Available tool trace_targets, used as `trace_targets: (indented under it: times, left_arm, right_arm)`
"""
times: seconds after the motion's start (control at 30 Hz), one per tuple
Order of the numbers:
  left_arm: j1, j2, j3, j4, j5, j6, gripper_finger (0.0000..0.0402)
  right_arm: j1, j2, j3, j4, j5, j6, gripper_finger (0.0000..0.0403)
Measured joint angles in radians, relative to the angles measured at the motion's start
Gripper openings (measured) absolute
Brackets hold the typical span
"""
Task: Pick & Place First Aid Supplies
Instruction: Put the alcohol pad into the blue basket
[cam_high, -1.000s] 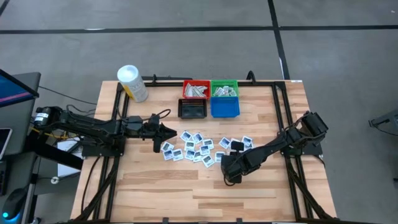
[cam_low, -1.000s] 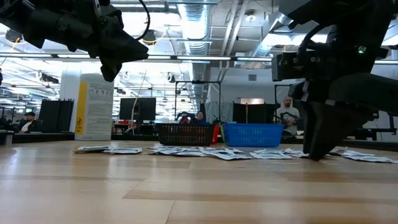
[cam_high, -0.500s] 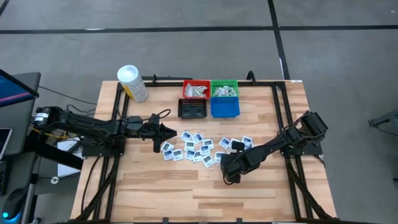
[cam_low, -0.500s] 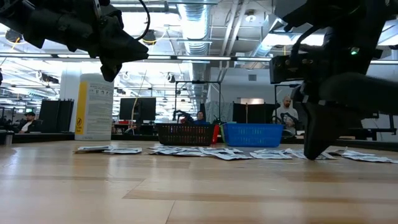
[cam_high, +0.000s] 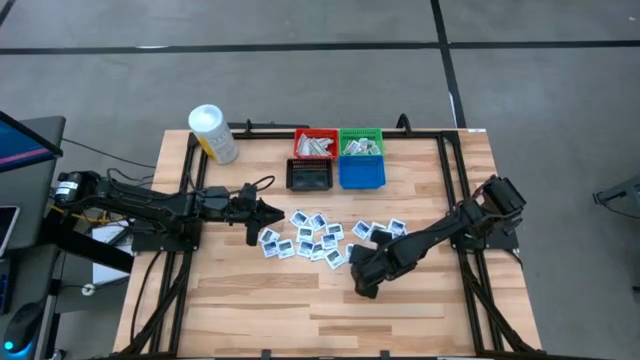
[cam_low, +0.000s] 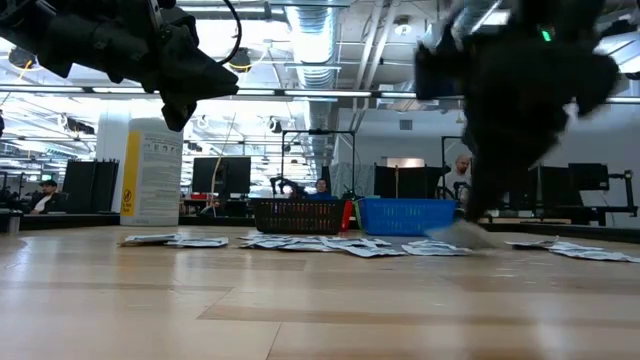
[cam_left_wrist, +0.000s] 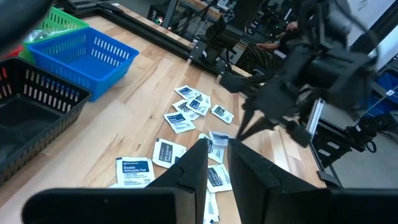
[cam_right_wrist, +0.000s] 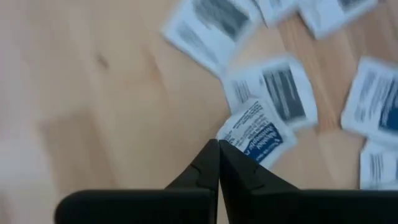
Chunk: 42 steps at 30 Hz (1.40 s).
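Note:
Many small white first aid packets (cam_high: 315, 238) lie flat on the wooden table (cam_high: 250, 300) in front of the bins. My right gripper (cam_high: 361, 286) points steeply down at the near right edge of the scatter and is shut on one blue-printed packet (cam_right_wrist: 256, 133). My left gripper (cam_high: 256, 226) hangs above the table at the left edge of the packets. Its fingers (cam_left_wrist: 194, 167) stand a narrow gap apart with nothing between them. My right gripper pinches the blue-printed packet by one corner (cam_right_wrist: 225, 138), at the very tips of its two fingers. The fingers come from above, pointing steeply down. The packet slants away from the tips; in the low view it shows as a pale blur (cam_low: 462, 234) just over the table.
Red (cam_high: 314, 143), green (cam_high: 361, 142), black (cam_high: 309, 175) and blue (cam_high: 361, 173) bins stand at the table's far middle. A white tub with a yellow label (cam_high: 213, 133) stands at the far left. The wood nearer than the packets is bare. People sit in the room beyond.
My right gripper has shut, rolled about its wrist and risen a little, shifting slightly toward the table's left. One packet has come up with its tips. My left arm has kept still.

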Motion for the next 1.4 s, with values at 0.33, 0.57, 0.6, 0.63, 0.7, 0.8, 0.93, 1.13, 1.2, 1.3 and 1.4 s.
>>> trace_targets:
  times: [0.33, 0.57, 0.6, 0.63, 0.7, 0.8, 0.93, 1.13, 1.2, 1.3, 1.4]
  left_arm:
    - [0.0, 0.0, 0.0, 0.0, 0.0, 0.0, 0.0062]
    - [0.0, 0.0, -0.008, -0.001, 0.0, 0.015, 0.0062]
    - [0.0, 0.0, -0.011, -0.003, 0.0, 0.024, 0.0062]
    - [0.0, 0.0, -0.015, -0.003, 0.0, 0.036, 0.0063]
    - [0.0, -0.001, -0.018, -0.004, 0.0, 0.057, 0.0062]
    - [0.0, -0.005, -0.019, -0.003, 0.0, 0.063, 0.0062]
    - [0.009, -0.008, -0.019, -0.004, 0.0, 0.11, 0.0062]
    - [0.038, -0.01, -0.019, -0.004, -0.001, 0.131, 0.0062]
    - [0.06, -0.014, -0.019, -0.004, -0.008, 0.129, 0.0062]
    - [0.102, -0.018, -0.02, -0.001, -0.042, 0.128, 0.0062]
    - [0.143, -0.021, -0.02, 0.0, -0.047, 0.128, 0.0062]
  right_arm:
    - [-0.001, -0.003, 0.198, -0.099, 0.142, -0.008, 0.0001]
    - [-0.076, -0.004, 0.289, -0.15, 0.236, -0.05, 0.0]
    - [-0.091, -0.003, 0.298, -0.15, 0.241, -0.068, 0.0]
    - [-0.108, -0.003, 0.305, -0.15, 0.246, -0.087, 0.0]
    - [-0.148, -0.002, 0.315, -0.15, 0.251, -0.132, 0.0]
    - [-0.221, 0.001, 0.321, -0.152, 0.23, -0.222, 0.0]
    - [-0.328, 0.001, 0.321, -0.161, 0.178, -0.351, 0.0]
    - [-0.483, 0.001, 0.321, -0.211, 0.122, -0.529, 0.0]
    - [-0.535, 0.001, 0.321, -0.223, 0.081, -0.586, 0.0]
    - [-0.606, 0.001, 0.321, -0.244, 0.004, -0.67, 0.0]
    - [-0.662, 0.001, 0.321, -0.261, -0.001, -0.738, 0.0]
